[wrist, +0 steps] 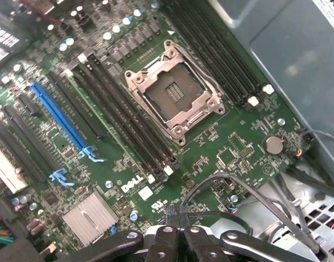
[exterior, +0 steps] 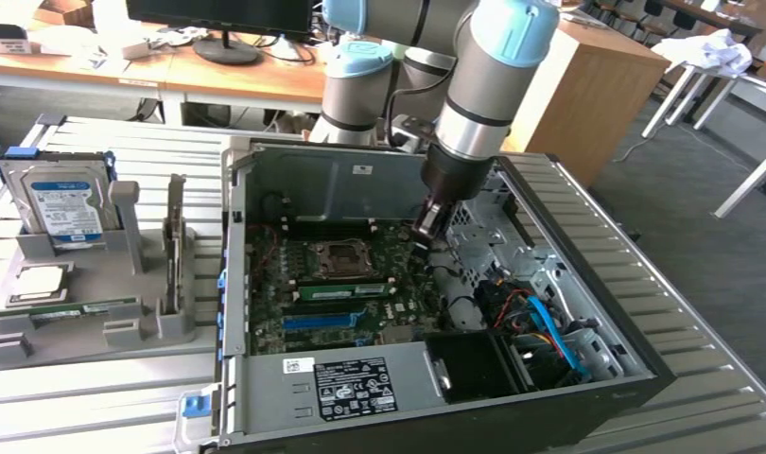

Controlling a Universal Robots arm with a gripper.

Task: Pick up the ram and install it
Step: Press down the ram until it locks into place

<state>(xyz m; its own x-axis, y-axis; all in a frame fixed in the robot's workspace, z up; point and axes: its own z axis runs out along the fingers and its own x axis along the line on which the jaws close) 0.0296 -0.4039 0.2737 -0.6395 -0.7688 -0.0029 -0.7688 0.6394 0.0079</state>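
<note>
The gripper [exterior: 431, 230] hangs inside the open computer case [exterior: 635, 369], above the motherboard [exterior: 345, 293] and beside the empty CPU socket [wrist: 175, 90]. In the wrist view its fingers [wrist: 177, 226] sit pressed together with nothing between them. The ram [exterior: 74, 308] lies flat in the grey holder [exterior: 55, 345] at the exterior view's left, well apart from the gripper, below the processor chip [exterior: 40, 281] and the upright hard drive [exterior: 61, 208]. All but one of the dark memory slots [wrist: 128, 120] beside the socket stand unfilled

Closed fingers [wrist: 179, 218] above motherboard [wrist: 221, 147], empty socket [wrist: 175, 93]
</note>
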